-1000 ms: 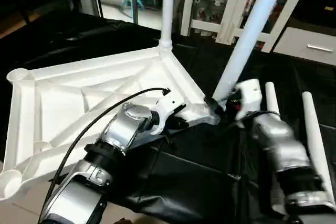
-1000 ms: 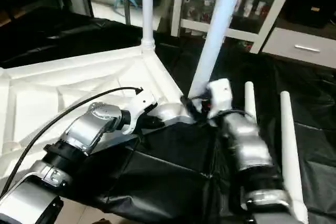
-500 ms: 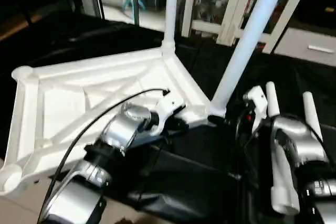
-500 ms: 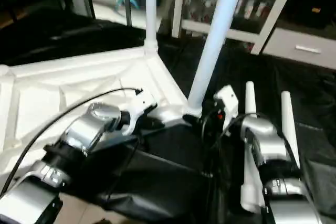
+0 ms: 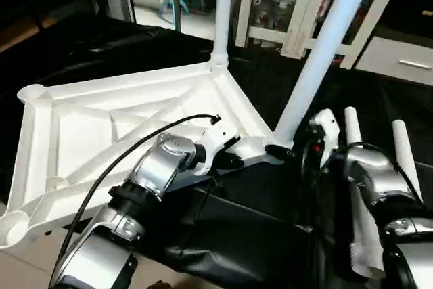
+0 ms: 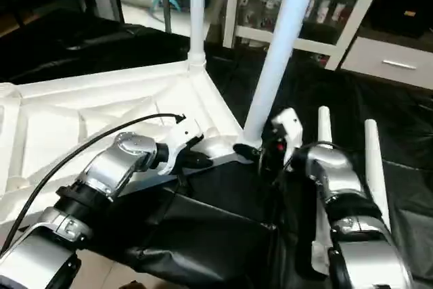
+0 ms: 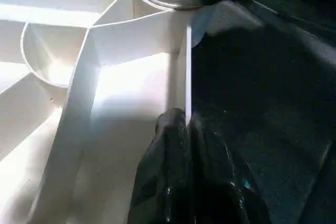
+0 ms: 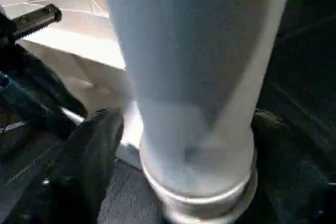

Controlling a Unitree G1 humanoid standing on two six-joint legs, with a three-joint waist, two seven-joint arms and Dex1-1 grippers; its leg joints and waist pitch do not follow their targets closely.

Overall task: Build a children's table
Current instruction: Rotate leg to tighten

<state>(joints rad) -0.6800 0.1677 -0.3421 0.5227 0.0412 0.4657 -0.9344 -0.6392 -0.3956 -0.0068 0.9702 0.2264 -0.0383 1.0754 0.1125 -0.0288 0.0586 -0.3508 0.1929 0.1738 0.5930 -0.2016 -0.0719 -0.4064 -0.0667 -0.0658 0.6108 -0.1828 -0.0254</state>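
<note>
Our right hand (image 8: 184, 129) is starting to close around the near leg (image 5: 318, 59) at its base.
Its fingers (image 8: 89, 156) stand apart around that socketed leg; our left hand (image 7: 186, 145) pinches the upturned tabletop's (image 5: 122, 120) rim on the black bench (image 5: 257, 221); two spare legs (image 5: 402, 160) lie right.

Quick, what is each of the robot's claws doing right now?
Left gripper: shut on the rim of the large white ribbed plastic tabletop.
Right gripper: open, fingers either side of the tall white tube leg.
</note>
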